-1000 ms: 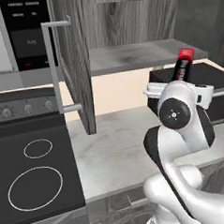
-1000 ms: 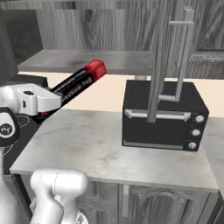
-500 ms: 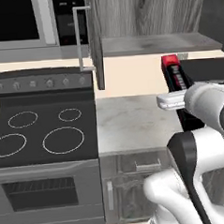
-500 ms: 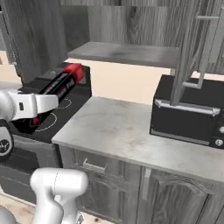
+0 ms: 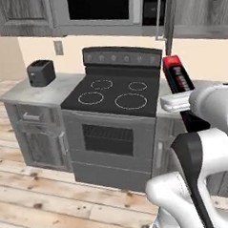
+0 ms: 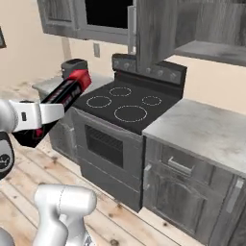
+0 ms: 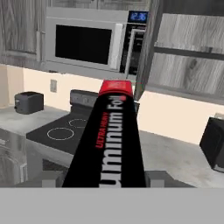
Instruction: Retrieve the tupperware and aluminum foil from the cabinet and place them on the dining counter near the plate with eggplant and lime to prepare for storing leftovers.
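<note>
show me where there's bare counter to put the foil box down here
Free: the grey counter right of the stove, under the open cabinet, looks bare. The counter left of the stove has room in front of the toaster. Crowded: none really; the stove top is bare but a cooktop. The foil sits between the fingers.

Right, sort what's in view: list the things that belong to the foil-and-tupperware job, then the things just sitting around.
Part of the job:
- aluminum foil, held in the gripper
- cabinet, door open

Just lying about:
- stove
- microwave
- toaster on the counter left of the stove
- black toaster oven at the right edge of the hand view
</note>
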Available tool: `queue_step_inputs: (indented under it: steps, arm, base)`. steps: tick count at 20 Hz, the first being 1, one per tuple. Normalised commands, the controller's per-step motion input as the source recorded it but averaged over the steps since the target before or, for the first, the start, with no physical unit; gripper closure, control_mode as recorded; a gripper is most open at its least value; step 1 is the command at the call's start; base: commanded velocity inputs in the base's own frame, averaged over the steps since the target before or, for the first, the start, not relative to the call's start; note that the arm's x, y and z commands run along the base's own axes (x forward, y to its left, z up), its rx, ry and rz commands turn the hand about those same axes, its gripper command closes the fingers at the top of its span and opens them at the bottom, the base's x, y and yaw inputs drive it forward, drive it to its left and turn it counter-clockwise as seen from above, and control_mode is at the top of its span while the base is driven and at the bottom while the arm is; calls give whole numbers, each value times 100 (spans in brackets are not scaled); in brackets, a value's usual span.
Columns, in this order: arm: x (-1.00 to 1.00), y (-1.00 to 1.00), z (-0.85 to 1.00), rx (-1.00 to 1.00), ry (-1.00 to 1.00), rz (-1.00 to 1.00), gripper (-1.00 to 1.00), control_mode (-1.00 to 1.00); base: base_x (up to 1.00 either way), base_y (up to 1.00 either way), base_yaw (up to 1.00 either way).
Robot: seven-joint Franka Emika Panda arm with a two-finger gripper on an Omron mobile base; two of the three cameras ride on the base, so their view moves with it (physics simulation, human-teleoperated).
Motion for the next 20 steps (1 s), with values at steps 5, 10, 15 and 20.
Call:
queue_step_inputs:
  steps: [5,10,15,20]
  arm:
    - [0,0,0,0,0,0,100,100]
    - [0,0,0,0,0,0,100,100]
    - [0,0,0,0,0,0,100,100]
    - [0,0,0,0,0,0,100,100]
  base:
    - [-63,100,73]
    - [-37,100,80]
    - [-29,97,81]
    - [-18,99,78]
